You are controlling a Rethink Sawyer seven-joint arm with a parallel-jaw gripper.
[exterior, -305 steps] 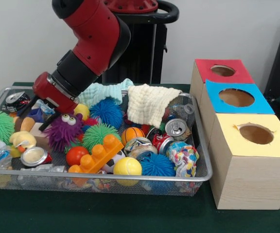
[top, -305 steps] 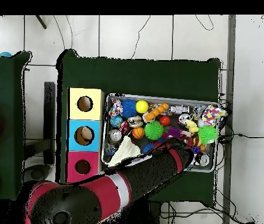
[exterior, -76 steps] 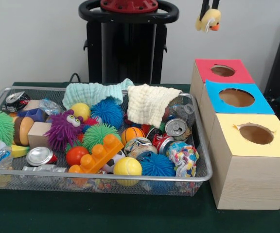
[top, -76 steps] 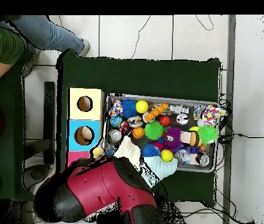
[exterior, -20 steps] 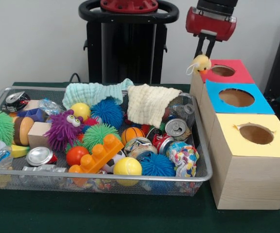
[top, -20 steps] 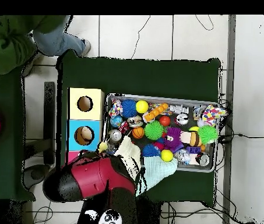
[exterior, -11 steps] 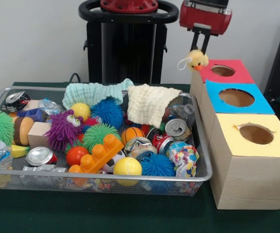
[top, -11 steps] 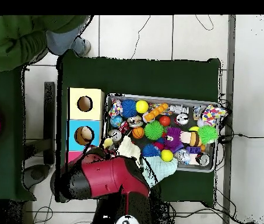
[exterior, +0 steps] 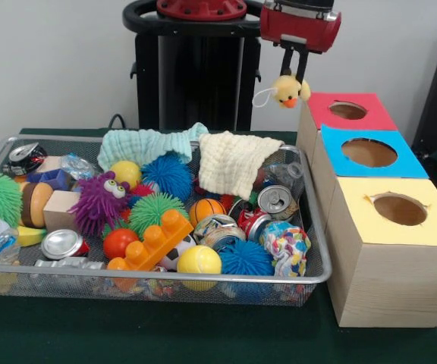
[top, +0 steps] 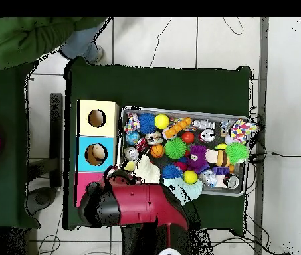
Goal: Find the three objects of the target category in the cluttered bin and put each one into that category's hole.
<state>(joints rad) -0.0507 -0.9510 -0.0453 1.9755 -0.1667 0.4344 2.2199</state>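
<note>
Fingers (exterior: 302, 62) of the gripper (exterior: 293, 70) are pinched on a small yellow duck toy (exterior: 285, 90), which hangs in the air beside the upper left corner of the red-topped box (exterior: 347, 111) and above the far right end of the bin (exterior: 316, 250). A pale loop dangles from the duck's left side. Above the fingers, the red wrist housing (exterior: 300, 25) is cut off by the top edge of the front view, so the rest of the arm goes unseen there.

In the overhead view the red and black arm (top: 134, 207) covers the red-topped box only partly, and the duck can be made out just past its edge.

The bin sits on the green table (exterior: 203, 334), just left of the row of three boxes, packed with spiky balls, crushed cans and a purple fuzzy creature (exterior: 99, 202). A cream cloth (exterior: 232, 161) drapes over its far right corner and partly hides a clear bottle (exterior: 285, 175). The bin's left end runs out of the front view.

A person in a green sleeve (top: 26, 41) shows at the overhead view's top left, cut off by the edge.
</note>
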